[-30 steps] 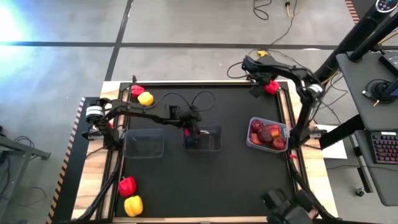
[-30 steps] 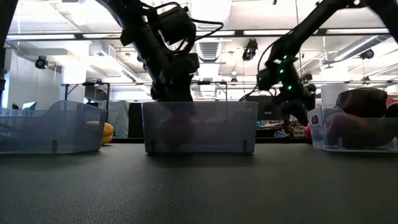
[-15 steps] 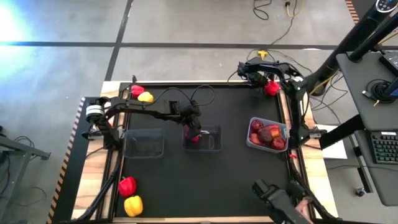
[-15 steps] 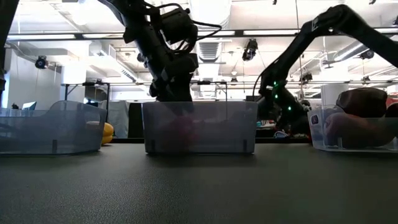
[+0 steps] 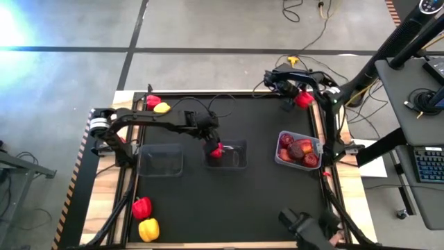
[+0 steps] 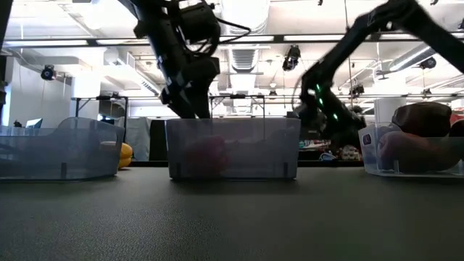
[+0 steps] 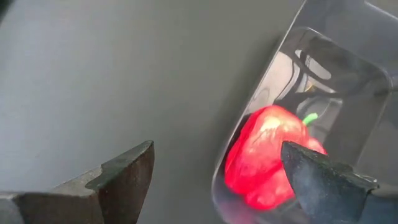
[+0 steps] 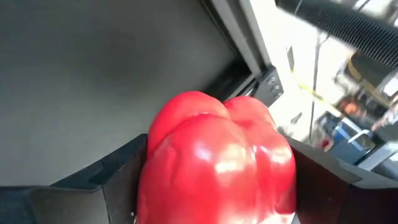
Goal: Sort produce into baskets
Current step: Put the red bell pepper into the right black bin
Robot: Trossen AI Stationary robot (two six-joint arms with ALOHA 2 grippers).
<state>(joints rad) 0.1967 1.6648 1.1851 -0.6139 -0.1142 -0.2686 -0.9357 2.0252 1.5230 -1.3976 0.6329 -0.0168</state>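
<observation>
My left gripper [image 5: 208, 137] [image 7: 217, 149] is open and empty just above the far left end of the middle see-through tub [image 5: 229, 155]. A red pepper [image 5: 217, 151] [image 7: 267, 158] lies on that tub's floor. My right gripper [image 5: 294, 94] is shut on a second red pepper [image 5: 304, 99] [image 8: 217, 155] at the table's far right corner. The right tub [image 5: 316, 144] holds several dark maroon apples [image 5: 297, 150]. The left tub [image 5: 161, 160] holds nothing. My right gripper pinches the red pepper's two bulging sides [image 8: 155, 155] between its two fingers, which come at it nearly level from the table's left. The pepper fills the gap between them. It sits at the table's far right rim; whether it is lifted clear I cannot tell.
A red pepper [image 5: 152, 101] and a yellow pepper [image 5: 162, 107] lie at the far left corner. A red pepper [image 5: 141, 207] and a yellow one [image 5: 148, 229] lie at the near left. Cables [image 5: 229, 107] trail over the far half of the table.
My left gripper has moved only slightly and still hangs just above the middle tub. The red pepper that it covered stays on the tub's floor. My right arm has shifted a little, with its gripper still at the red pepper at the far right corner.
</observation>
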